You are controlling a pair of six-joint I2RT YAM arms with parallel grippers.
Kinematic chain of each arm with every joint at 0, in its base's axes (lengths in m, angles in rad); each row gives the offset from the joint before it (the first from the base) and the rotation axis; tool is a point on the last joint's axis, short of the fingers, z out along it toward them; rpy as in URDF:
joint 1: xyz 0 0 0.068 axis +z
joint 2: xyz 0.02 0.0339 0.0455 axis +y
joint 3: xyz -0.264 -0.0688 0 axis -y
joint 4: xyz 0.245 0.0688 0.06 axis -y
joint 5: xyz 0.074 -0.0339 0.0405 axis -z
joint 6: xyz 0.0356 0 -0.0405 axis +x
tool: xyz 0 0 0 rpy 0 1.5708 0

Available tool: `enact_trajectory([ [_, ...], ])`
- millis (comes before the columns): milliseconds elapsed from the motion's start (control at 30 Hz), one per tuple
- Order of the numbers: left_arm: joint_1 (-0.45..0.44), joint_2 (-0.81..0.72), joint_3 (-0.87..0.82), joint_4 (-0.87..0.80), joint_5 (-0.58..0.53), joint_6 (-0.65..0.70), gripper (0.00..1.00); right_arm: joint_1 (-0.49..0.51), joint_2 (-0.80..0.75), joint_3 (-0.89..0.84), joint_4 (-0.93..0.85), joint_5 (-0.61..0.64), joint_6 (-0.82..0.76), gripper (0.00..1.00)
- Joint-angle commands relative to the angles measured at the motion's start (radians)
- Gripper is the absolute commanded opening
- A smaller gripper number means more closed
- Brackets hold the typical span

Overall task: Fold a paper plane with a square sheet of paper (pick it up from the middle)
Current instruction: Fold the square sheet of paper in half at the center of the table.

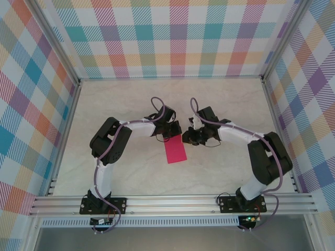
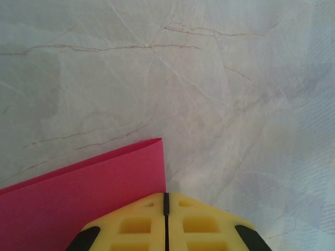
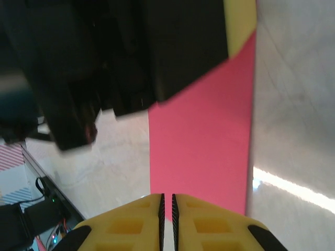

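The magenta-pink sheet of paper [image 1: 176, 151] lies flat on the marble table as a folded, narrow rectangle between the two arms. My left gripper [image 1: 171, 132] sits at the sheet's far end. In the left wrist view its yellow jaws [image 2: 166, 196] are shut, standing right at the paper's [image 2: 94, 183] corner and folded edge. My right gripper [image 1: 187, 137] hovers by the sheet's upper right. Its jaws [image 3: 167, 196] are slightly open above the paper's [image 3: 201, 141] edge, nothing held between them. The left gripper's finger [image 3: 239, 21] shows over the sheet's far end.
The pale marble tabletop [image 1: 131, 104] is enclosed by plaid walls [image 1: 172, 36] at the back and sides. An aluminium rail [image 1: 172, 201] carrying both arm bases runs along the near edge. Bare table stretches left, right and behind the sheet.
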State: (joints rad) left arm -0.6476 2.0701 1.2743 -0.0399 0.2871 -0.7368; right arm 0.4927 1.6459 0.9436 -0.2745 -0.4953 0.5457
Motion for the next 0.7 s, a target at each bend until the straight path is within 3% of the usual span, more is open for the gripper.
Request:
enact_trajectory([
  [0,-0.005,0.029,-0.009,-0.074,-0.04,-0.007,0.07,0.004,0.098,0.018,0.03,-0.005,0.026,0.14],
  [233,-0.005,0.018,-0.007,-0.068,-0.053,-0.014,0.07,0.004,0.201,0.004,0.04,-0.06,0.009,0.14],
  [667,0.025,0.05,0.101,-0.132,-0.157,0.033,0.08,0.004,0.191,-0.147,-0.016,-0.034,-0.036,0.13],
])
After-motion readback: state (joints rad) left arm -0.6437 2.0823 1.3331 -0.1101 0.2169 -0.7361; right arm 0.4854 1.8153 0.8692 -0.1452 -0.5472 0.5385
